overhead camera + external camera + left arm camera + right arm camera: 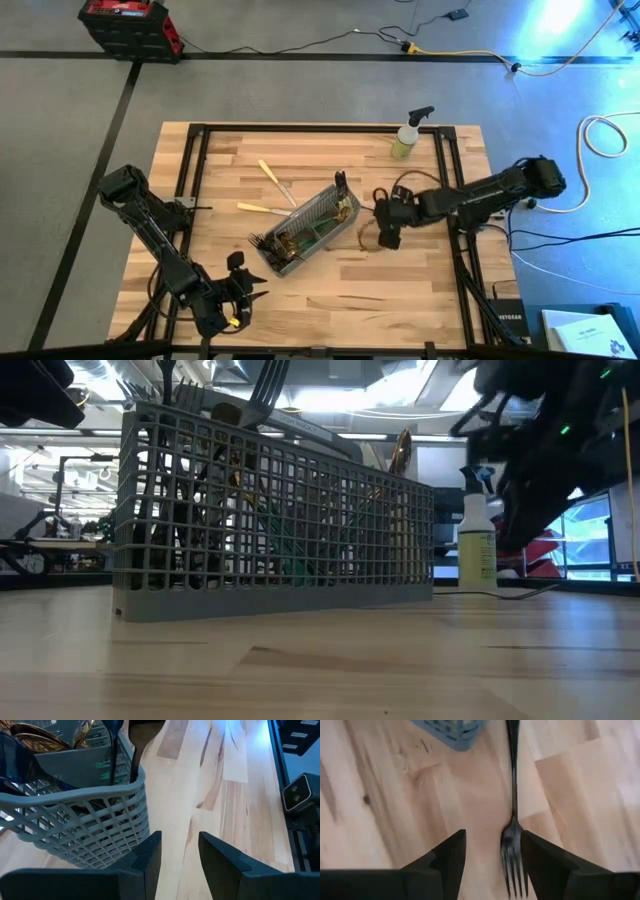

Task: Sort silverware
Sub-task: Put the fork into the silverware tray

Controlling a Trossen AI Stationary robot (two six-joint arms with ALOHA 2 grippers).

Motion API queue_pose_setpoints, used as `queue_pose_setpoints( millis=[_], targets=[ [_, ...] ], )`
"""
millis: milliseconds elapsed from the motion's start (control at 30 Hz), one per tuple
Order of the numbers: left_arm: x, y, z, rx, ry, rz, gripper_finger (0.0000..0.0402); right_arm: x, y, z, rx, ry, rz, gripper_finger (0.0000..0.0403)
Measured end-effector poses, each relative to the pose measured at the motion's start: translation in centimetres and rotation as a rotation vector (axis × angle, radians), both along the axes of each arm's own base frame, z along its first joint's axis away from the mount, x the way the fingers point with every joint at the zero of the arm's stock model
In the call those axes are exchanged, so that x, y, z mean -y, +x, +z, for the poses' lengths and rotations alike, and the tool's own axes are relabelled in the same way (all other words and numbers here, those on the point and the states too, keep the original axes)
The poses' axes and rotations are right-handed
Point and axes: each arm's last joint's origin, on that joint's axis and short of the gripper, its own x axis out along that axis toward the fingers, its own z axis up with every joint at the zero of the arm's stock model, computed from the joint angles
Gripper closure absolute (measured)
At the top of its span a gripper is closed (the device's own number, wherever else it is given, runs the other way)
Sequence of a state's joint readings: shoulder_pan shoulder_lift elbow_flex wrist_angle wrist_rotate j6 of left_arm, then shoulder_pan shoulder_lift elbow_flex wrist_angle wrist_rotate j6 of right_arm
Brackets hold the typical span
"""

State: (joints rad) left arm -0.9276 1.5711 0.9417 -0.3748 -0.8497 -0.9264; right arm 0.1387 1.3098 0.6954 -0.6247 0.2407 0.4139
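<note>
The big wooden bench (pixel 400 290) holds a grey wire-mesh caddy (pixel 305 232) full of silverware. The right end effector (pixel 492 862) hangs open over a dark metal fork (pixel 512 840) lying flat beside the caddy. The left end effector (pixel 179 855) waits open near the caddy.

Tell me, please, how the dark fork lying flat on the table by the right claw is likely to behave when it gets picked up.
The fork looks thin and rigid, so it probably won't flex. Lying flat on the wooden table, it may slide or pivot before the right claw gets under it. Its glossy surface suggests it could slip.
</note>
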Motion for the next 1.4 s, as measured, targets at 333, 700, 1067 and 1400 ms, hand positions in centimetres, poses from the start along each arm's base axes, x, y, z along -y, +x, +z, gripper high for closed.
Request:
queue_pose_setpoints(
  millis=[333, 700, 1067, 1400],
  targets=[
    [0.0, 0.0, 0.0, -0.001, 0.002, 0.000, 0.0286, 5.5, 0.4, -2.5, 0.009, 0.065, -0.050, 0.0237],
    [0.0, 0.0, 0.0, -0.001, 0.001, 0.000, 0.0286, 5.8, 2.1, -5.3, -0.027, 0.094, -0.003, 0.0237],
    [0.0, 0.0, 0.0, -0.001, 0.001, 0.000, 0.0286, 5.7, 1.9, -4.4, -0.119, 0.133, -0.024, 0.0392],
    [0.0, -0.1, 0.0, -0.007, -0.007, -0.002, 0.0286, 4.8, -0.4, 2.6, -0.385, 0.008, -0.129, 0.0401]
  ],
)
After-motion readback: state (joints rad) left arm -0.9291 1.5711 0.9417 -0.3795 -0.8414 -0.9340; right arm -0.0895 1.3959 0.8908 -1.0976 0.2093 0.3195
